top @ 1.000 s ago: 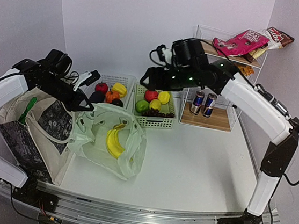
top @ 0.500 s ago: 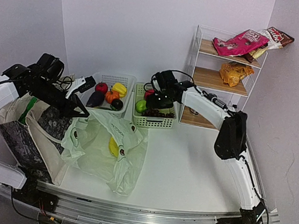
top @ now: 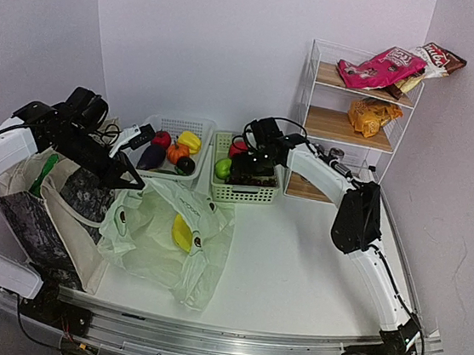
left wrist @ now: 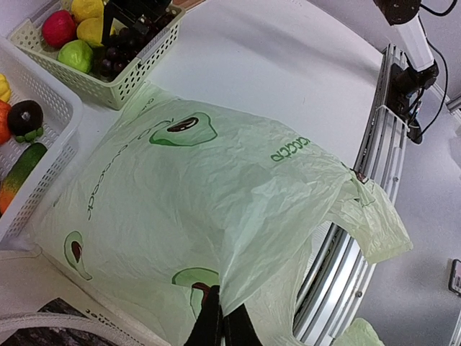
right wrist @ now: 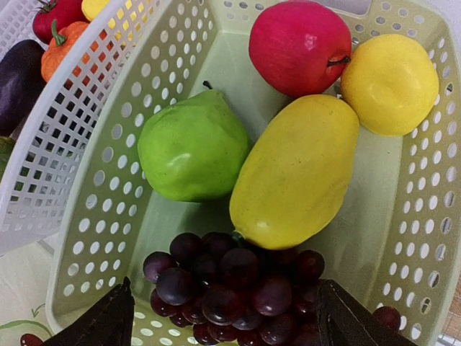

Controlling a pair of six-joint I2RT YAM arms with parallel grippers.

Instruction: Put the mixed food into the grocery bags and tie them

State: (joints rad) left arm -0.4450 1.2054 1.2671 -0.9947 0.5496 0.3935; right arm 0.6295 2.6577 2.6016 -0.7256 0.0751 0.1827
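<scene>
The pale-green avocado-print plastic bag (top: 165, 242) lies spread at centre-left with yellow bananas (top: 182, 233) showing through it. My left gripper (left wrist: 220, 318) is shut on a fold of this bag (left wrist: 216, 194) and holds its edge up, next to the cream canvas tote (top: 49, 208). The dark purple grape bunch (right wrist: 238, 285) lies in the green basket (right wrist: 94, 238), below a green pear and a yellow fruit. My right gripper (right wrist: 227, 321) is open and low in that basket, one finger on each side of the grapes. An orange crisp packet (top: 371, 116) sits on the shelf.
A white basket (top: 174, 126) of vegetables, with a dark eggplant, stands left of the green basket (top: 243, 195). The wire shelf rack (top: 312, 83) at back right carries a pink crisp packet (top: 382, 66) on top. The table's metal rail (left wrist: 392, 108) runs along the near edge.
My right arm has come down from in front of the shelf into the green basket, with its jaws now around the grapes. The left gripper still holds the plastic bag's edge.
</scene>
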